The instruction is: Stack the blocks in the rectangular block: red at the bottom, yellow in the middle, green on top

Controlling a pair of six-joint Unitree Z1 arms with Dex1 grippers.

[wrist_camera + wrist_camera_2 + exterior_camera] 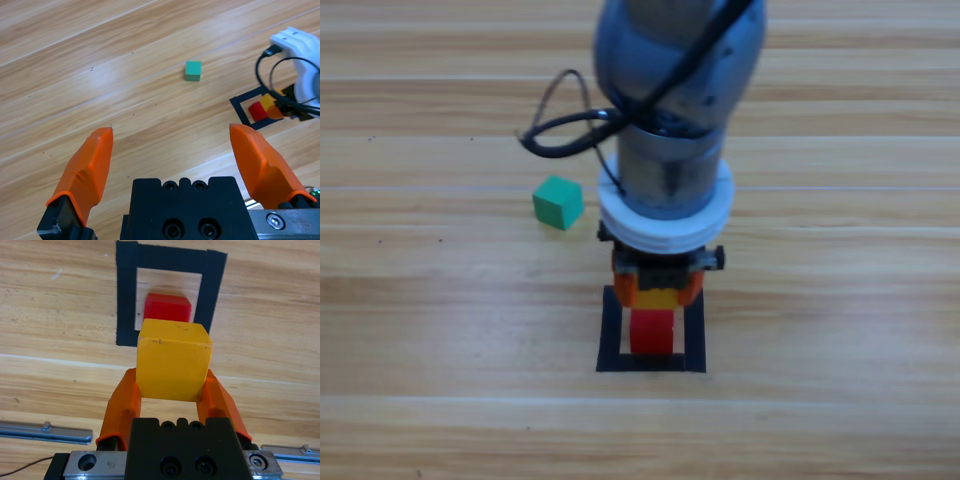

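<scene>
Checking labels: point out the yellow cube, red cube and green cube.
yellow cube (173, 360), right wrist view, front face, held in the right gripper (171, 390).
red cube (167, 307), right wrist view, top face.
green cube (558, 201), high view, top face.

matte yellow cube (173, 361), wood-grain table (840, 300)

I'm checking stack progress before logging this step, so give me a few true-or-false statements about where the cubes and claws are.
1. The red cube sits inside the black tape rectangle. True.
2. The right claw is shut on the yellow cube. True.
3. The green cube is already stacked on the red one. False: it lies on the bare table, apart from the rectangle.
4. The left claw holds the green cube. False: it is open and empty, with the cube farther off.
</scene>
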